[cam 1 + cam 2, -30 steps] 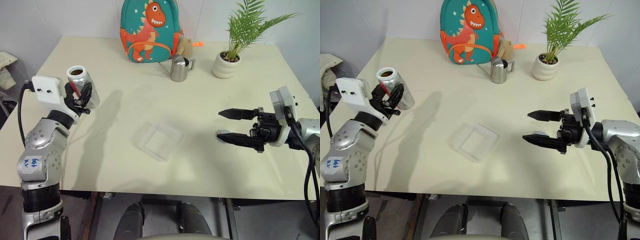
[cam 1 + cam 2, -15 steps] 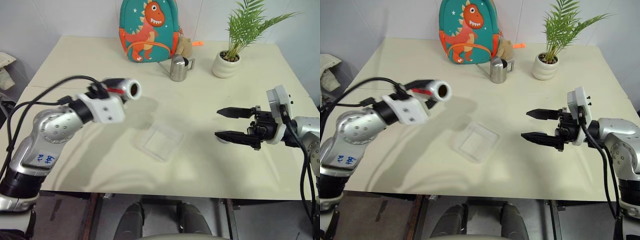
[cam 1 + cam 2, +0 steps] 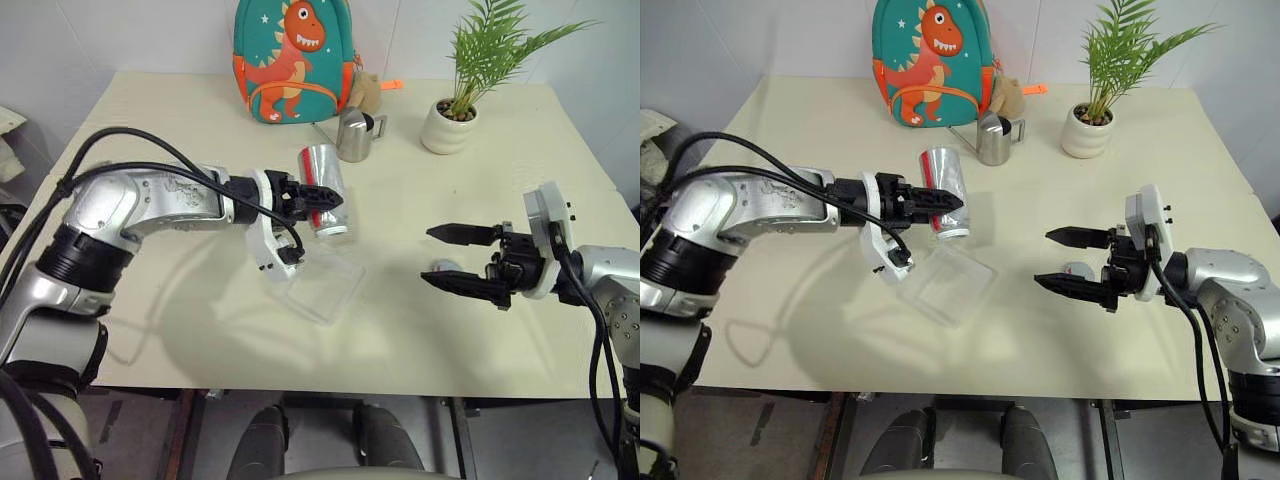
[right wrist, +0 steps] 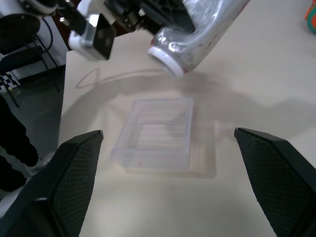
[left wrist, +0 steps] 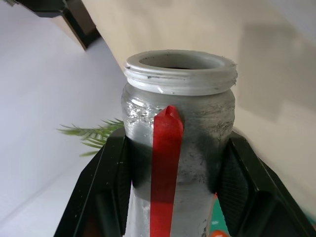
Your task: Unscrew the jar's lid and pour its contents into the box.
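Note:
My left gripper [image 3: 312, 197] is shut on the silvery jar [image 3: 324, 180] with the red-and-white label. The jar is tipped mouth-down just above the far edge of the clear box [image 3: 335, 290] in the middle of the table. In the left wrist view the jar [image 5: 177, 128] has no lid on it, and its open mouth is dark inside. The contents are hidden. My right gripper [image 3: 428, 255] stands open to the right of the box, pointing at it. The grey lid [image 3: 445, 268] lies on the table under its lower finger. The right wrist view shows the jar [image 4: 197, 29] over the box [image 4: 123, 145].
A dinosaur backpack [image 3: 290, 55], a steel watering can [image 3: 355, 135] and a potted plant [image 3: 448, 125] stand along the table's far side. The table's front edge runs close below the box and both arms.
My left arm has swung the jar from the table's left side to over the box and tipped it from upright to mouth-down. The right gripper has stayed open in place.

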